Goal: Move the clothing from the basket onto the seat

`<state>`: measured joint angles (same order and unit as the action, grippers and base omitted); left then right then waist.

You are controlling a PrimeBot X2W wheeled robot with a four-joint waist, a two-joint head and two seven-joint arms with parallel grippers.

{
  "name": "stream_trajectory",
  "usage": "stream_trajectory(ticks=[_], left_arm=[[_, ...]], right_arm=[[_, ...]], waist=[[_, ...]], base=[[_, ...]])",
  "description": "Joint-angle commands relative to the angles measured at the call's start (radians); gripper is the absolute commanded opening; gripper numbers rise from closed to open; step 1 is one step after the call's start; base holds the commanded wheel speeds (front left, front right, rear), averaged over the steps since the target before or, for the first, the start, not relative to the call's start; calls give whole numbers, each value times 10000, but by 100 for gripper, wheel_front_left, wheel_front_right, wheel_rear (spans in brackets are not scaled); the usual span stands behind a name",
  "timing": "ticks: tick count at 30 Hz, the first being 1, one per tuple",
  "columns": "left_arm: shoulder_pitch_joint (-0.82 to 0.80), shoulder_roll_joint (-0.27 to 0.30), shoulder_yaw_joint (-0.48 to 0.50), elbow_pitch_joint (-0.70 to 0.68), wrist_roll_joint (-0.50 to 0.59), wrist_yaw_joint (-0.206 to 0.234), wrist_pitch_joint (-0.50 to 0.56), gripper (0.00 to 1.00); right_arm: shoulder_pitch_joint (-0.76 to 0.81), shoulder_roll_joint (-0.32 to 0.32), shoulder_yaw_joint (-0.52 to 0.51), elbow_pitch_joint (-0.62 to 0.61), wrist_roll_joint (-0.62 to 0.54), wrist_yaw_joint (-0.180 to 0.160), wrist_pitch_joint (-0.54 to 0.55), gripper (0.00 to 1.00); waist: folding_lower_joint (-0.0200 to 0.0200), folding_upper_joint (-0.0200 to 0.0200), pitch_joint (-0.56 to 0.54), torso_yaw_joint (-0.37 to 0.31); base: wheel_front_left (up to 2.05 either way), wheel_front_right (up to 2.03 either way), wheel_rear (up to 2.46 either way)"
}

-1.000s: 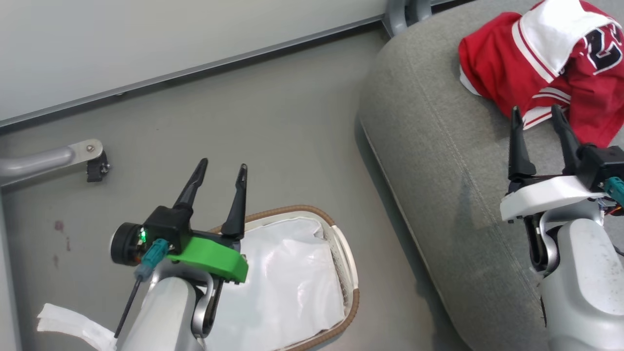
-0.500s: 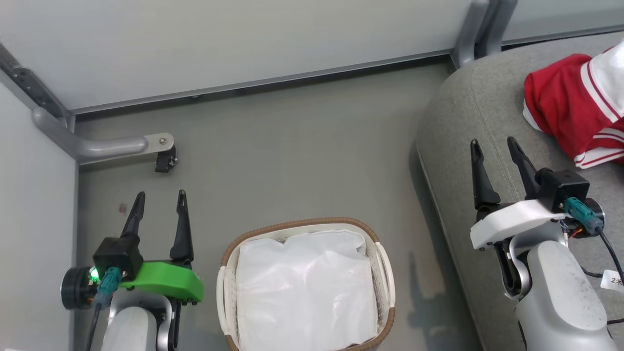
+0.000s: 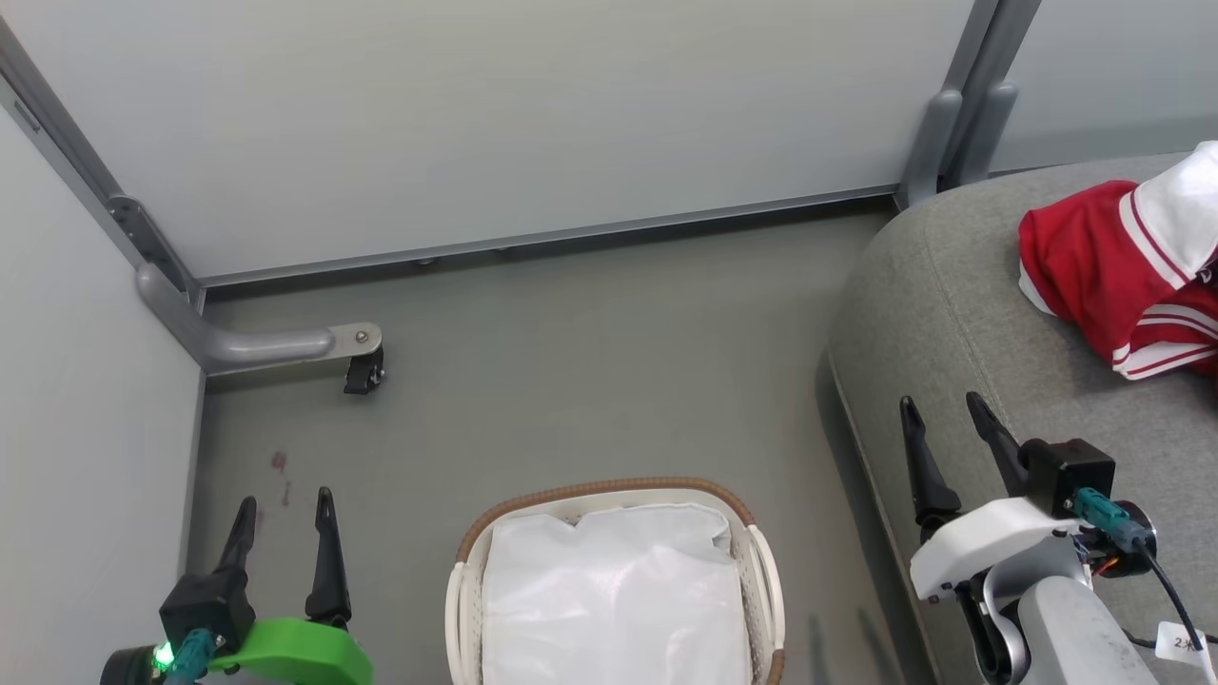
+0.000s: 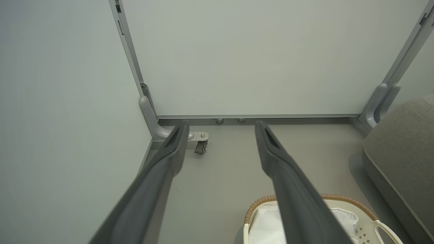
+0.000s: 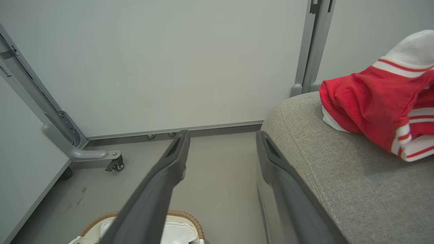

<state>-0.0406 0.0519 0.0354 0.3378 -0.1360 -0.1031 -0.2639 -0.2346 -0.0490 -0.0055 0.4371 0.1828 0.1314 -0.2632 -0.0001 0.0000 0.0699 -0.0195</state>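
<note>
Red clothing (image 3: 1113, 276) with white panels and stripe trim lies bunched on the grey seat (image 3: 961, 314) at the right; the right wrist view has the clothing (image 5: 376, 108) on the seat (image 5: 339, 176) too. The white basket (image 3: 466, 590) with a brown woven rim stands on the floor at bottom centre, holding a plain white liner sheet (image 3: 614, 599). My left gripper (image 3: 285, 499) hangs open over the floor left of the basket (image 4: 251, 211). My right gripper (image 3: 947, 409) is open over the seat's near-left edge, nothing between its fingers.
Pale partition walls (image 3: 533, 114) close off the back and left. A grey metal foot with a small caster (image 3: 362, 373) juts onto the floor at the left. A grey post (image 3: 961, 124) stands behind the seat's corner.
The head camera has swung left and tilted up, bringing the basket to the centre. Both arms have drawn back and lower in view, and the right gripper now stands farther from the clothing.
</note>
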Motion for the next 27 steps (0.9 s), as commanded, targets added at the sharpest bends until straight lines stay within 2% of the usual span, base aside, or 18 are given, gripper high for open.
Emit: stream_trajectory(ticks=[1, 4, 5, 10, 27], left_arm=[[171, -3, -15, 27, -241, -44, -7, 100], [384, -2, -82, 111, -495, -103, -7, 100], [226, -4, -85, 95, -523, -87, 0, 0], [285, -63, -45, 472, -710, -102, 83, 0], [65, -48, 133, 141, -3792, -143, 887, 0]], right_arm=[[217, -47, 25, -9, 51, -14, -23, 100], [404, -47, 33, -18, 105, -14, -23, 100], [287, 2, 37, -7, 51, 0, 0, 0], [506, 77, -8, 332, 237, 0, 114, 0], [683, 52, -233, -201, 3326, -2, 905, 0]], waist=[[1, 0, -195, -75], [1, 0, -283, -91], [1, 0, -249, -69], [1, 0, -276, -71], [1, 0, -329, -36]], base=[[0, 0, 0], [0, 0, 0], [0, 0, 0], [0, 0, 0], [0, 0, 0]])
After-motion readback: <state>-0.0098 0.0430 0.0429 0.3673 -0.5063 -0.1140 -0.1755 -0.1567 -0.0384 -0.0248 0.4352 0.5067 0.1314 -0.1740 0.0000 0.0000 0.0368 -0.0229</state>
